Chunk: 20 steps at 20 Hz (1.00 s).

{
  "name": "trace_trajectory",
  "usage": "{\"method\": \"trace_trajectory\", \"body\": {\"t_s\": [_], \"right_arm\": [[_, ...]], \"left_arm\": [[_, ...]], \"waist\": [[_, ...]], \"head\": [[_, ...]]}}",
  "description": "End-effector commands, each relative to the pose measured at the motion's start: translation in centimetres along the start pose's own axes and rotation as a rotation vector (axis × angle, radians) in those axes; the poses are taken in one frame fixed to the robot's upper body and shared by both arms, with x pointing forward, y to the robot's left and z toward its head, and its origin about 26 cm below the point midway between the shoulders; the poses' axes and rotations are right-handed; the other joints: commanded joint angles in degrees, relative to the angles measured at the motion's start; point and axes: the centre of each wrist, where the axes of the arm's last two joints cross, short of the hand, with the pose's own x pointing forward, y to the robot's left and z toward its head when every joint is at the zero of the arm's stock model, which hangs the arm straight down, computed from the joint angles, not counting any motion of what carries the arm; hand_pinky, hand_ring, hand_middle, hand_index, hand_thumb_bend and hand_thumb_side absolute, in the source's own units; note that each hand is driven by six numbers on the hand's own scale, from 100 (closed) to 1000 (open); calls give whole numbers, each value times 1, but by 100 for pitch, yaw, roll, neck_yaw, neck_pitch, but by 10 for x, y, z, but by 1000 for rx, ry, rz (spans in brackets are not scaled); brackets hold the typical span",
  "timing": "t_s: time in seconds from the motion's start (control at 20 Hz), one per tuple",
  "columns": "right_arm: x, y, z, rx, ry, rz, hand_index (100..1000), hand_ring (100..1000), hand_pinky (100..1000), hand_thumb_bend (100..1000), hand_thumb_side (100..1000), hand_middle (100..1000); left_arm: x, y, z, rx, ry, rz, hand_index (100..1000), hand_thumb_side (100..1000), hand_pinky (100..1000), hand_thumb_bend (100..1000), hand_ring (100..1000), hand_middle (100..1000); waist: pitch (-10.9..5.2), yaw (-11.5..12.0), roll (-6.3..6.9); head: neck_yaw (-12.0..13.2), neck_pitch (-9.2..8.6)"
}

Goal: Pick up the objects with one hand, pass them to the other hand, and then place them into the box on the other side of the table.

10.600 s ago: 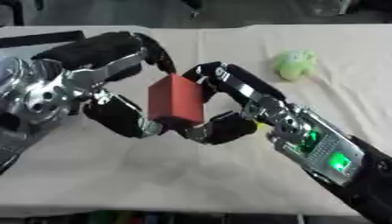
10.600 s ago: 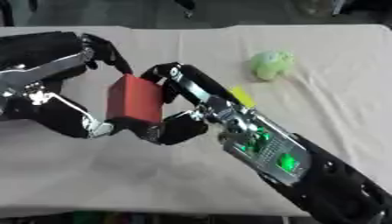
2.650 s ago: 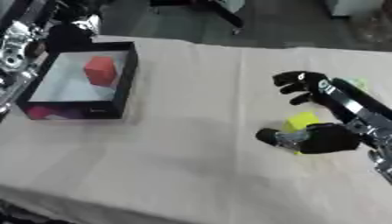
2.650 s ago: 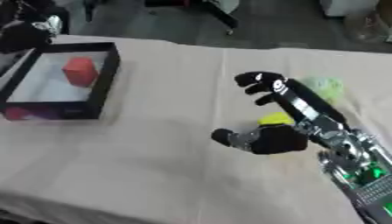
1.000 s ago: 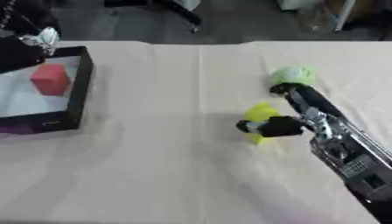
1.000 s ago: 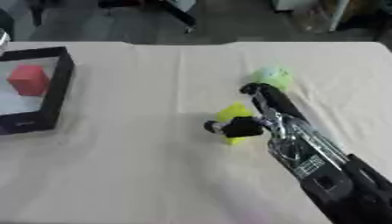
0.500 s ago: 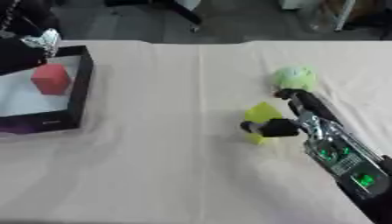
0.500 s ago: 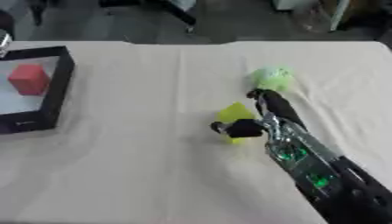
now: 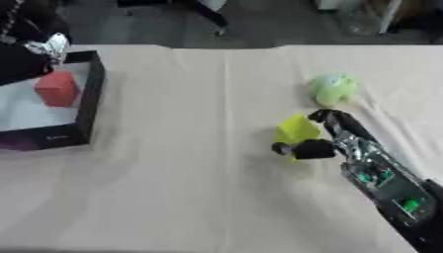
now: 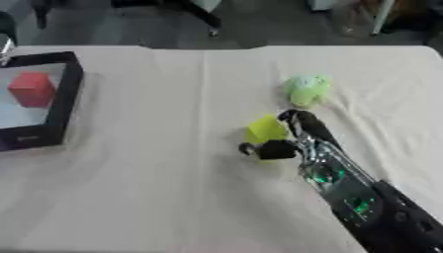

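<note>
Box (image 9: 93,96) holds one red block (image 9: 57,89); one green ball (image 9: 331,88) lies on the bench (image 9: 173,188). Right hand (image 9: 322,141) is open around one yellow block (image 9: 297,129). Left hand (image 9: 30,47) is cut off; its fingers can't be made out.

Table (image 9: 190,197) covered with beige cloth, slightly wrinkled. Black box (image 9: 93,99) at left edge, white floor inside. Yellow block (image 9: 296,129) right of centre; pale green round object (image 9: 331,89) just beyond it, apart.

A cream cloth-covered table (image 9: 173,197) stands before a dark floor (image 10: 259,24) beyond.
</note>
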Motion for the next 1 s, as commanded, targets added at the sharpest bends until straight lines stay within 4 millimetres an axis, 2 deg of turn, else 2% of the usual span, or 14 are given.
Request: {"method": "trace_trajectory", "body": {"t_s": [0.05, 0.35, 0.6, 0.85, 1.0], "right_arm": [[1, -3, 0, 0, -5, -14, 843, 881, 807, 669, 388, 834], [-4, 0, -5, 1, 22, -28, 836, 876, 803, 645, 371, 829], [-5, 1, -6, -12, 28, -39, 817, 866, 798, 584, 328, 812], [-3, -1, -4, -27, 22, -65, 782, 839, 789, 490, 215, 776], [-1, -3, -2, -36, 12, -91, 759, 828, 783, 431, 178, 751]], "left_arm": [[2, 8, -1, 23, -7, -24, 668, 334, 782, 100, 588, 544], [2, 7, -1, 18, -7, -25, 668, 335, 782, 100, 588, 544], [2, 7, -1, 18, -6, -25, 668, 335, 780, 100, 589, 544], [1, 6, -1, 14, -3, -26, 667, 336, 778, 100, 590, 545], [2, 6, -1, 14, -4, -27, 666, 335, 778, 100, 591, 546]], "waist": [[-5, -2, -57], [-4, 6, -55], [-3, 5, -50], [-8, -1, -48], [-12, -6, -45]], "head": [[-2, 0], [-4, -13], [0, -1], [3, 4], [10, 2]]}}
